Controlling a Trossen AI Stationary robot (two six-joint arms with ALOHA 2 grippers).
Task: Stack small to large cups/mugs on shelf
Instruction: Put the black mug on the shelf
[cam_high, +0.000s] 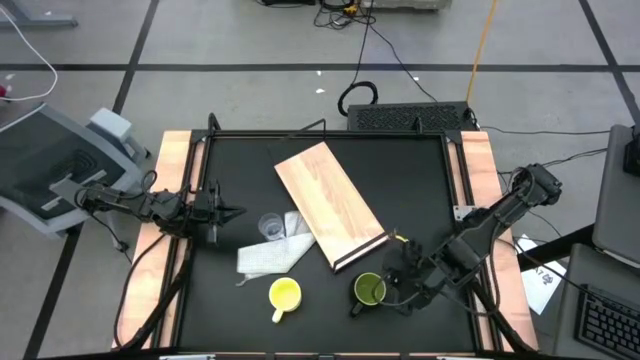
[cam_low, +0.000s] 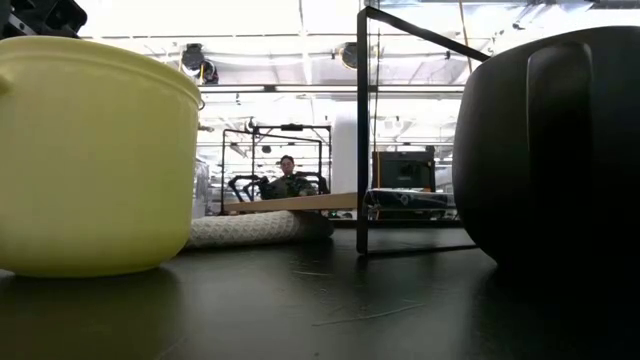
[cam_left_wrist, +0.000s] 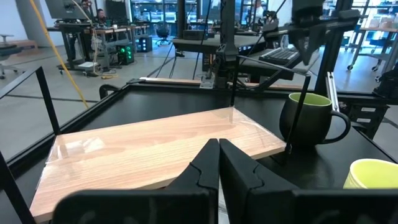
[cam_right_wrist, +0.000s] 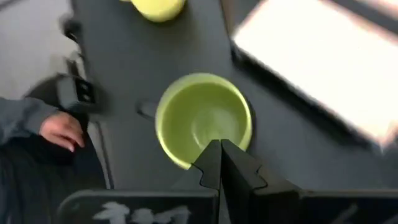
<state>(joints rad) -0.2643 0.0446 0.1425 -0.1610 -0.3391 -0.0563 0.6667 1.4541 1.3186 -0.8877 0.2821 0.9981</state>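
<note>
Two grippers, both w/ fingers pressed together, neither holding anything. Right gripper (cam_high: 408, 272) hangs just over the olive-green mug (cam_high: 370, 290), at the rim on the side away from the yellow mug; in right wrist view its closed fingertips (cam_right_wrist: 219, 163) sit at the rim above the mug's lime-green interior (cam_right_wrist: 203, 119). Whether they touch the rim: can't tell. Mug is upright on the black table (cam_high: 420, 180), just off the shelf's dark edge strip (cam_high: 360, 251), apart from it.

Yellow mug (cam_high: 284, 294) stands upright beyond the green one from the right gripper, on the table, handle toward the table's front edge. Shelf lies flat and diagonal across the table centre, btwn the two grippers.

Left gripper (cam_high: 233, 212) waits at the table's left side, pointing toward the shelf, fingers (cam_left_wrist: 219, 163) closed. Clear plastic cup (cam_high: 270, 227) is near it, just ahead and a bit to the side, next to the white cloth (cam_high: 272, 255), which runs under the shelf's edge.

A person's hand (cam_right_wrist: 61, 132) and grey sleeve (cam_right_wrist: 18, 118) show in right wrist view beside the table frame.
</note>
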